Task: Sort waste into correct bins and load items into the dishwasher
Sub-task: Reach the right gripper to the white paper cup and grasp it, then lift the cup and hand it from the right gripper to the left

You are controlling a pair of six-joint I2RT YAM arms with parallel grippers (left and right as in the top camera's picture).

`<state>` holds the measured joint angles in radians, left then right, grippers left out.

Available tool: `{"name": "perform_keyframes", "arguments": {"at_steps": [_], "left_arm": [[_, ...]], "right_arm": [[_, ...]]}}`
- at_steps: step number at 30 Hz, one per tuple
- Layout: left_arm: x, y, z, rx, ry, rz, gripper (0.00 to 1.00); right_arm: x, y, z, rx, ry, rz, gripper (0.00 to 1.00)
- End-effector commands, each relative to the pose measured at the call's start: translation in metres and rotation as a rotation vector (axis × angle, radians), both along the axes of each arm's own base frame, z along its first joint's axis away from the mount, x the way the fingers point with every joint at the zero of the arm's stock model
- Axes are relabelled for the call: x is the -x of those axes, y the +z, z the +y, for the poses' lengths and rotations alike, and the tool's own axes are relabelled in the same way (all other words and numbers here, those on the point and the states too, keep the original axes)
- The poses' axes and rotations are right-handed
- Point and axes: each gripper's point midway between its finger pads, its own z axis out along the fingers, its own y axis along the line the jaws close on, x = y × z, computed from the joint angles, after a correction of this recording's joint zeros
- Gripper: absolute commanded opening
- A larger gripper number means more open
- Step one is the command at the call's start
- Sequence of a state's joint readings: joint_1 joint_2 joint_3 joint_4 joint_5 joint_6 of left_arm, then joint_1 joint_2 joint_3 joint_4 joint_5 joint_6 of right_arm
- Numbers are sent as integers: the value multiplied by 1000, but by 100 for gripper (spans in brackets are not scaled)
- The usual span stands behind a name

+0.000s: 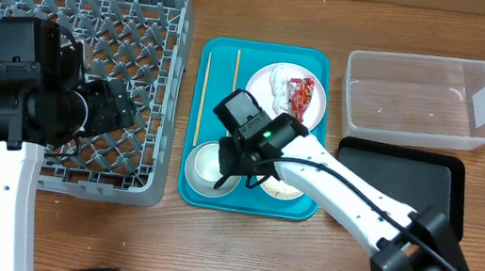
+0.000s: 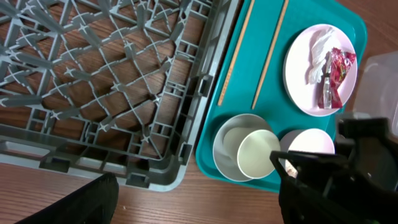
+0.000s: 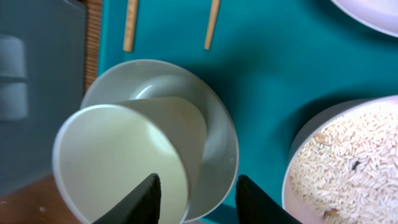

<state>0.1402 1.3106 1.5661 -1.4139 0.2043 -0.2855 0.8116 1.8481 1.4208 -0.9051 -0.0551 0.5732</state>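
The right claw [image 3: 196,199] is closing over the teal tray [image 1: 222,47] at mid-table [image 1: 235,258], its fingers spread either side of the wall of a pale paper cup [image 3: 118,162]. The cup lies tilted inside a grey bowl [image 3: 217,124], and a bowl of rice [image 3: 348,162] sits just beside it. Two chopsticks [image 1: 201,97] and a white plate [image 1: 264,82] bearing wrappers [image 1: 301,94] share the tray. The left claw [image 1: 122,109] hovers above the grey dish rack [image 1: 69,16]; its fingers are open
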Motion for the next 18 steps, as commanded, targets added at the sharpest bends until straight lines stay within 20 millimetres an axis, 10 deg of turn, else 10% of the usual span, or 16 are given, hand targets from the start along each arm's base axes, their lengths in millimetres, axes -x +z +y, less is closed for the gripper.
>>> {"name": "perform_keyframes", "arguments": {"at_steps": [1,10,13,18], "left_arm": [[1,10,3,-23,-11,-33,84],[1,10,2,-13,-15,-35,89],[0,11,-1,0,-27,-40,89],[-10,31,-43,182,-232,-158,90]], "right_arm": [[-7,-2,2,0,-14,-20,40],[-21,12,-6,-21,-52,-35,4],[-37,54,-10,-116,-76,-82,4],[-59,187,-44,-418,21,-302,4]]}}
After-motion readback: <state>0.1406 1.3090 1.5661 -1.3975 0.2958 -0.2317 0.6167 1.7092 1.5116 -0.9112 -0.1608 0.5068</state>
